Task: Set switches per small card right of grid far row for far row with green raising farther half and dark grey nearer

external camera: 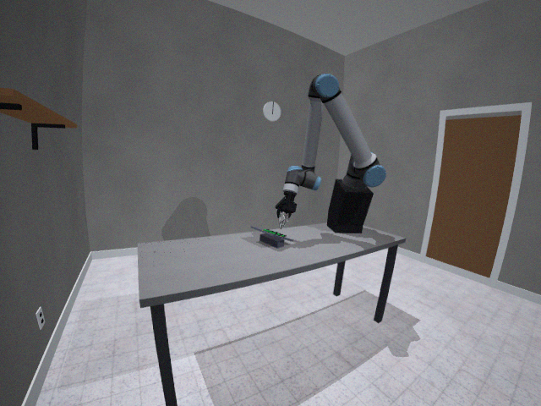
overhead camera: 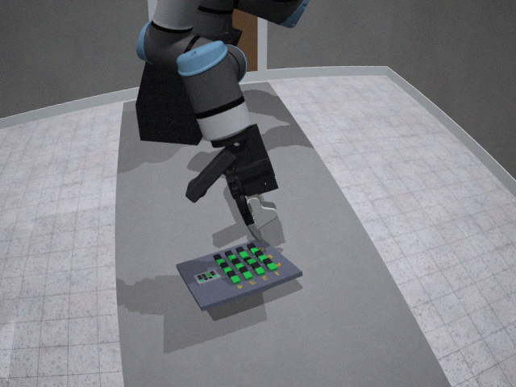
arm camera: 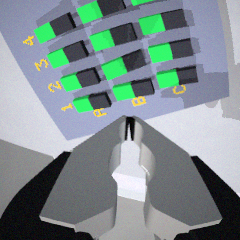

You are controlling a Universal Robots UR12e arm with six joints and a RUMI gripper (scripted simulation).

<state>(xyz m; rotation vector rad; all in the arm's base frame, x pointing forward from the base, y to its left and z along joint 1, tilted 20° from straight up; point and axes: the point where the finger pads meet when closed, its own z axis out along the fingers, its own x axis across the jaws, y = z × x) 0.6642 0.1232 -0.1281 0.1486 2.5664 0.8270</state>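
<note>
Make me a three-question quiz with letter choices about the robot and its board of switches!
1. Where is the gripper?
A. at the board's edge nearest the arm
B. over the little card
C. down by the floor

2. How many switches are on the board?
A. six
B. twelve
C. twenty

3. How are the fingers?
A. wide open
B. holding a switch
C. shut with nothing between them

Answers: 1 A, the tips hang by the row closest to the arm. 2 B, three rows of four show from above. 3 C, the wrist view shows the tips meeting, nothing between.
</note>
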